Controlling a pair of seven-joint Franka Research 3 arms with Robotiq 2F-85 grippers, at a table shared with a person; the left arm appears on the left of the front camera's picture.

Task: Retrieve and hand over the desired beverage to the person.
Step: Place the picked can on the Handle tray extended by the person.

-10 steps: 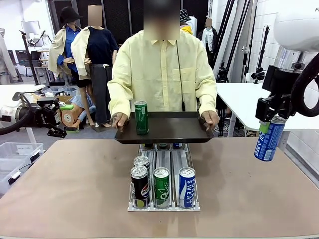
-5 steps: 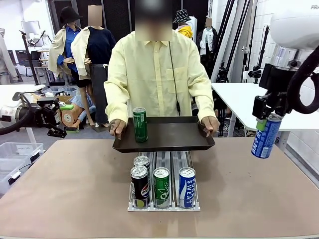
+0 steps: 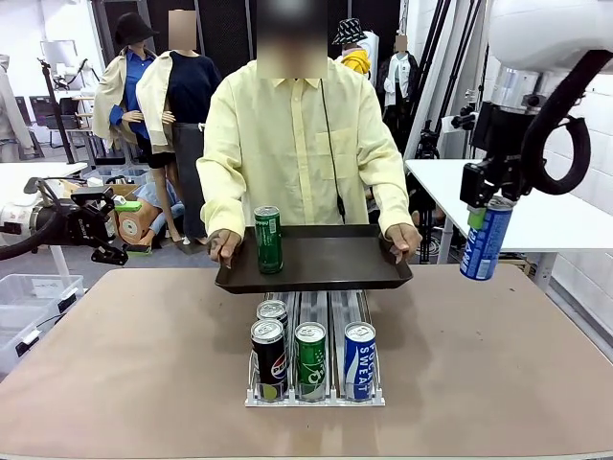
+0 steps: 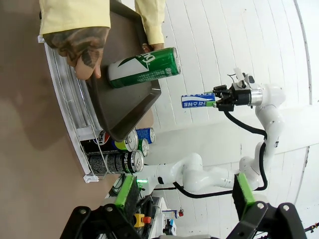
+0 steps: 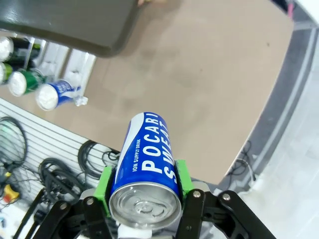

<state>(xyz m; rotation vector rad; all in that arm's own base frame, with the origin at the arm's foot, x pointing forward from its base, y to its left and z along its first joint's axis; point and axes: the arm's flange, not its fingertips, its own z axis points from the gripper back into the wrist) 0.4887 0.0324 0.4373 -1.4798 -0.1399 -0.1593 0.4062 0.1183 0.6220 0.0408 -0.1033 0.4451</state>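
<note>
A blue can [image 3: 486, 240] is clamped between the green pads of the right claw [image 3: 482, 213] and is held in the air, hanging below the claw, above the right edge of the table [image 3: 498, 364]. To the claw's left, a dark tray [image 3: 316, 261] is held by the person [image 3: 299, 144] in both hands, with a green can [image 3: 268, 240] standing on it. Below the tray, a rack [image 3: 314, 383] of cans is seen. The left claw [image 4: 184, 191] is spread apart and empty, off the table's left side.

The blue can [image 5: 145, 162] reads "POCARI SWEAT" and "ION SUPPLY DRINK"; a rack can [image 3: 359, 358] reads "SWEAT".
</note>
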